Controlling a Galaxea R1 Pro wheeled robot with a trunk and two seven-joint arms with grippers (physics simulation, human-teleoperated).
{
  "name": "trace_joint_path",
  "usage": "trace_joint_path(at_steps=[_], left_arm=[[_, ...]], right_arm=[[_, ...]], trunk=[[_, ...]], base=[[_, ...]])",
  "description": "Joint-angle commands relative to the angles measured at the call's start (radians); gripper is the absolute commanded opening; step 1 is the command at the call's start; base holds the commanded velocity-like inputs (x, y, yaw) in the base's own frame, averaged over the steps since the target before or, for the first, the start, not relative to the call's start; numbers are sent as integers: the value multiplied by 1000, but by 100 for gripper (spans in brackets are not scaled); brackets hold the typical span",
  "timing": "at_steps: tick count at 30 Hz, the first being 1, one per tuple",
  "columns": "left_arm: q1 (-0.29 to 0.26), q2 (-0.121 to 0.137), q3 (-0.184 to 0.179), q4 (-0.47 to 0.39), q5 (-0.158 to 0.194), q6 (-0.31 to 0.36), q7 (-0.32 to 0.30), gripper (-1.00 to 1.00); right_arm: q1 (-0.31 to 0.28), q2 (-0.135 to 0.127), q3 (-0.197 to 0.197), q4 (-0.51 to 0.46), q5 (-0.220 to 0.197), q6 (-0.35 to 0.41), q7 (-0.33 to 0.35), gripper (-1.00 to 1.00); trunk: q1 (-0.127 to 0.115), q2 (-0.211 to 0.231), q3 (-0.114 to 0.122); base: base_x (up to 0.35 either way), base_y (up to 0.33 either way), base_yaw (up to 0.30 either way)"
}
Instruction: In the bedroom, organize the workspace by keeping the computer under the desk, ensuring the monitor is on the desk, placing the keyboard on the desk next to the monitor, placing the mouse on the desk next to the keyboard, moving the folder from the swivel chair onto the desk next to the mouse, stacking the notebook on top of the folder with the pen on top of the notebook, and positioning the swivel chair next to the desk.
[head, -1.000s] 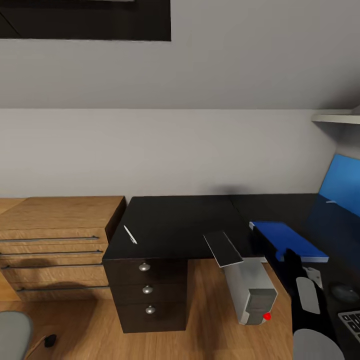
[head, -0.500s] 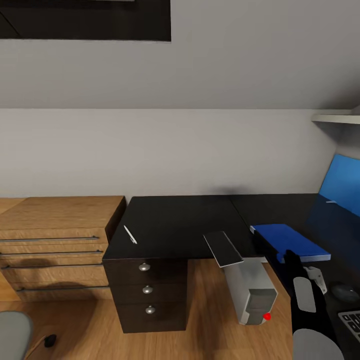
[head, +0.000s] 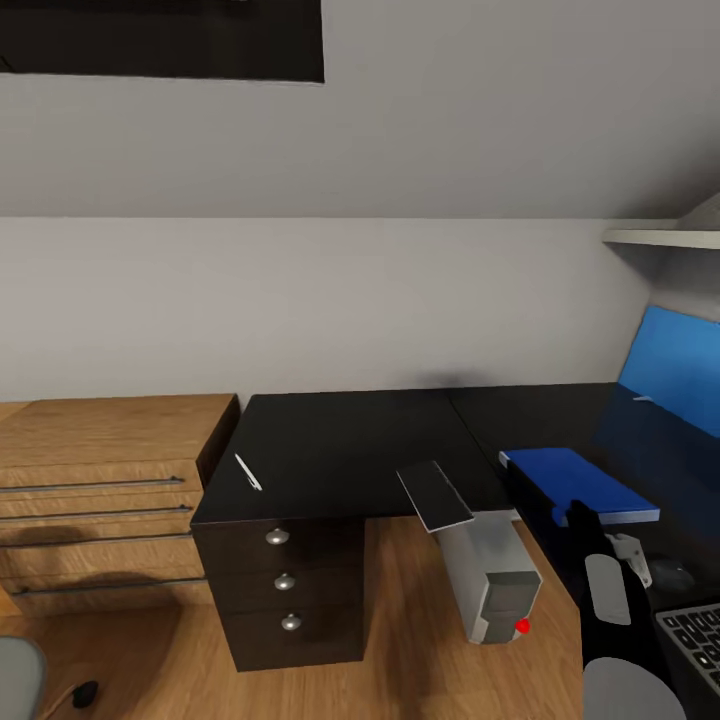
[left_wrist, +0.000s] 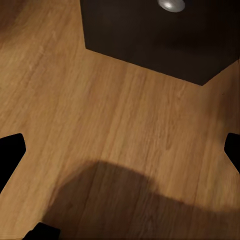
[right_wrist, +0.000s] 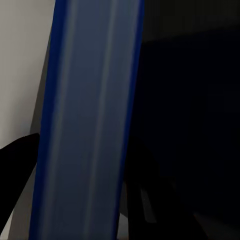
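The blue folder (head: 570, 480) is held just above the black desk (head: 350, 440), and my right gripper (head: 587, 517) is shut on its near edge. In the right wrist view the folder's blue edge (right_wrist: 87, 125) runs between the two dark fingers (right_wrist: 17, 170). A white pen (head: 247, 471) lies on the desk's left part. A thin grey notebook (head: 434, 495) overhangs the front edge. The computer (head: 492, 580) stands on the floor below it. The monitor (head: 685, 365), mouse (head: 672, 577) and keyboard (head: 695, 635) are at the right. My left gripper (left_wrist: 120, 150) is open over the wood floor.
A black drawer unit (head: 285, 585) with three knobs stands under the desk's left end, and a low oak drawer unit (head: 100, 480) is beside it. The swivel chair's grey edge (head: 12, 675) shows at the bottom left. A wall shelf (head: 660, 237) hangs at the upper right.
The head camera has turned a little to the right, bringing more of the keyboard into view. The folder stays held over the desk, with my right gripper still at its near edge.
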Motion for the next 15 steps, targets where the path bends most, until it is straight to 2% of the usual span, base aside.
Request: trace_joint_path(at_steps=[1,5,7,9,11,12,13,15], left_arm=[[0,1,-5,-5,11,-4,5,100],[0,2,-5,-28,11,-2,5,100],[0,3,-2,-86,11,6,7,100],[0,4,1,-166,15,54,10,100],[0,5,7,-236,18,188,12,100],[0,5,8,-268,19,279,13,100],[0,5,9,-322,20,414,14,100],[0,4,10,-433,23,543,16,100]], right_arm=[[0,1,-5,-1,3,7,-5,-100],[0,1,-5,-1,3,8,-5,-100],[0,1,-5,-1,3,9,-5,-100],[0,0,-5,-1,3,9,-5,-100],[0,0,-5,-1,3,9,-5,-100],[0,1,-5,-1,3,9,-5,-100],[0,0,-5,-1,3,9,-5,-100],[0,0,-5,-1,3,9,-5,-100]], trunk=[[0,0,-1],[0,0,-1],[0,0,-1],[0,0,-1],[0,0,-1],[0,0,-1],[0,0,-1],[0,0,-1]], base=[[0,0,-27],[0,0,-10],[0,0,-2],[0,0,-1],[0,0,0],[0,0,0],[0,0,0],[0,0,0]])
